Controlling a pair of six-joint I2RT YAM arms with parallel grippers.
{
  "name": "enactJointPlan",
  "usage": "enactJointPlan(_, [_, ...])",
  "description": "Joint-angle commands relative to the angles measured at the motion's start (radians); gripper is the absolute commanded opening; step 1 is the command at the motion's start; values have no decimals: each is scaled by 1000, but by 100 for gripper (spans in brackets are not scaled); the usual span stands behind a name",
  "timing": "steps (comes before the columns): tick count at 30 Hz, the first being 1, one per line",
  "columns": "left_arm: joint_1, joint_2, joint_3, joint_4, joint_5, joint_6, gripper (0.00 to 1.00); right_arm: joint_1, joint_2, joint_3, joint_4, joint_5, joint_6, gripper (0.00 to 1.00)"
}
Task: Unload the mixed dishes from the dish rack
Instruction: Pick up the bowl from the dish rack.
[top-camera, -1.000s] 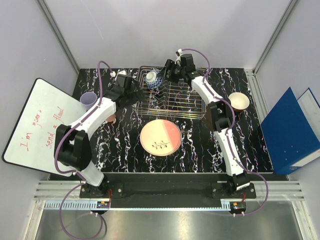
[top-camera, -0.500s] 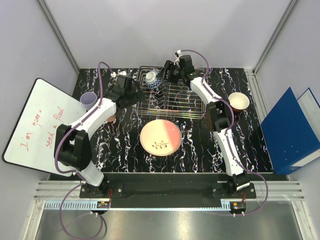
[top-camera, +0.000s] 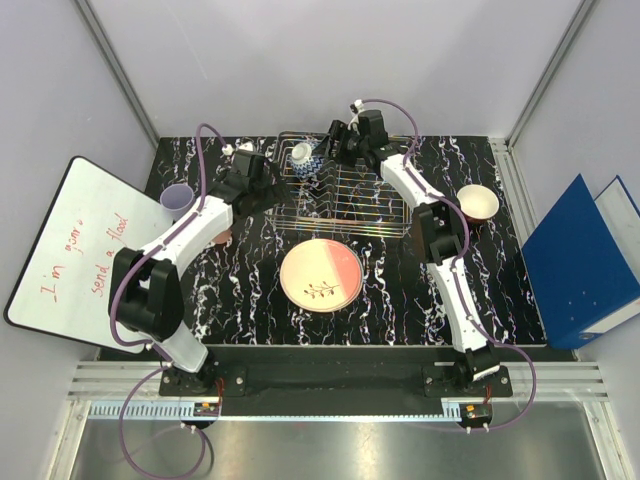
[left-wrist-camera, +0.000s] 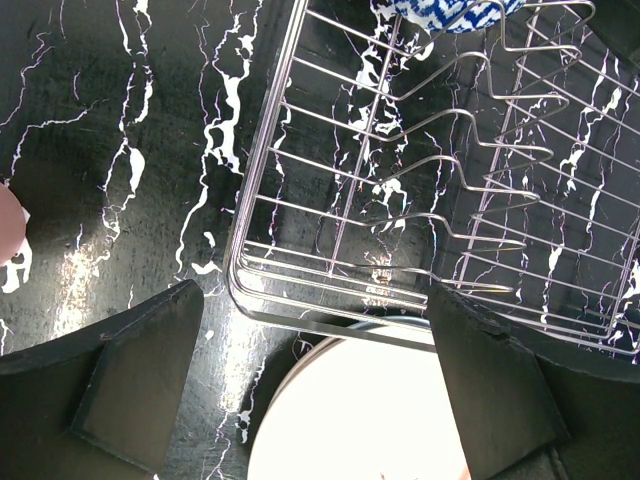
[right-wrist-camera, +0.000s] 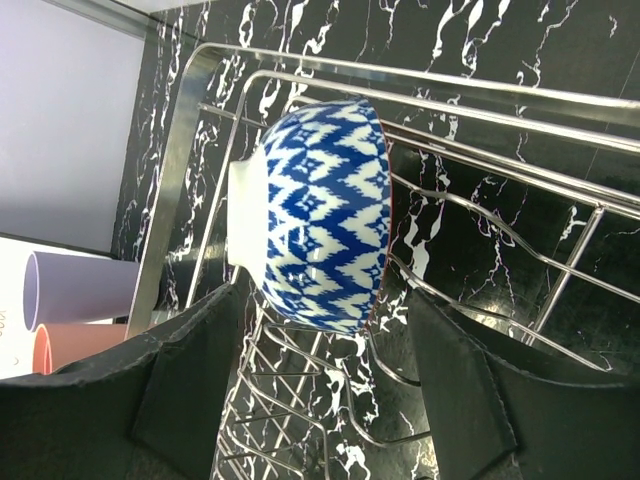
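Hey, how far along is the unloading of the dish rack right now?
Done: the cream and pink plate, the lavender cup and a cream-lined bowl sit on the table outside the dish rack. In hand: nothing gripped; the right gripper is open, lined up on the blue-white bowl; the left gripper is open and empty. Left: that bowl, the only dish I can see in the rack.

Black white-veined marble table (top-camera: 240, 300) inside pale walls (top-camera: 330, 60).
Handwritten whiteboard (top-camera: 70, 250) sits at nine o'clock; blue binder (top-camera: 580, 260) lies at three o'clock.
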Motion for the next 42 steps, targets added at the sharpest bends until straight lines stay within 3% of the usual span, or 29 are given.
enactJointPlan(1, [-2, 0, 10, 51, 12, -8, 97, 20, -114, 19, 66, -8, 24, 76])
enactJointPlan(42, [-2, 11, 4, 51, 30, -19, 97, 21, 6, 56, 14, -5, 40, 76])
